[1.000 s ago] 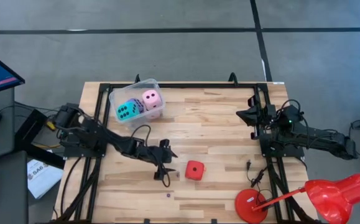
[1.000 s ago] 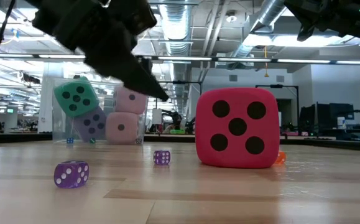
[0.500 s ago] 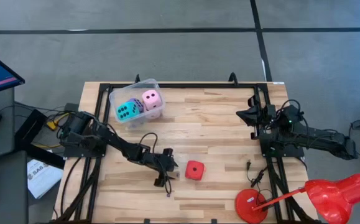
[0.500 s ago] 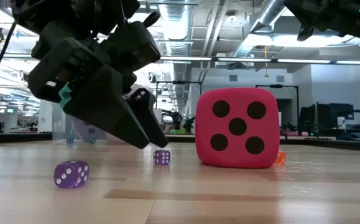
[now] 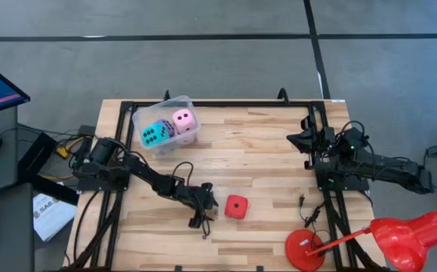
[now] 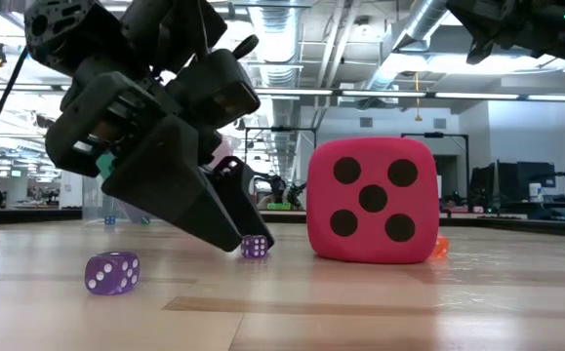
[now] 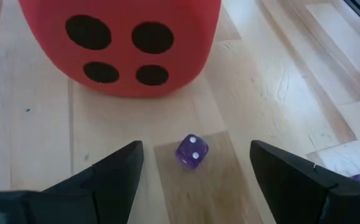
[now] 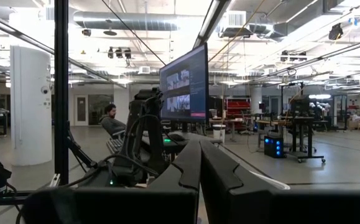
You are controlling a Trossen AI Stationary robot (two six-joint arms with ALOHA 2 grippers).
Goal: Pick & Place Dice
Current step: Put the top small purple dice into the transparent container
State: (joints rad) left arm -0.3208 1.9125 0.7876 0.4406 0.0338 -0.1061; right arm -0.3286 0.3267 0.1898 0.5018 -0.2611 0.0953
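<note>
The red die (image 5: pixel 236 206) rests on one face on the wooden table, five pips showing in the low view (image 6: pixel 372 200). A cyan die (image 5: pixel 152 134) and a pale pink die (image 5: pixel 184 119) lie in the clear tub (image 5: pixel 144 115) at the far left. My left gripper (image 5: pixel 203 214) is open and slanted down just left of the red die. Its fingers stand on either side of a tiny purple die (image 7: pixel 192 151) without touching it. My right gripper (image 5: pixel 305 140) is shut, raised at the table's right edge.
A second tiny purple die (image 6: pixel 113 272) lies nearer the front edge, left of my gripper in the low view. A red desk lamp (image 5: pixel 399 238) stands at the near right corner. Bare wood lies between the tub and the red die.
My left gripper has come down toward the table and tipped further downward, shifting slightly toward the near edge. Its open fingers now straddle the tiny purple die beside the red die. The red die has not moved.
</note>
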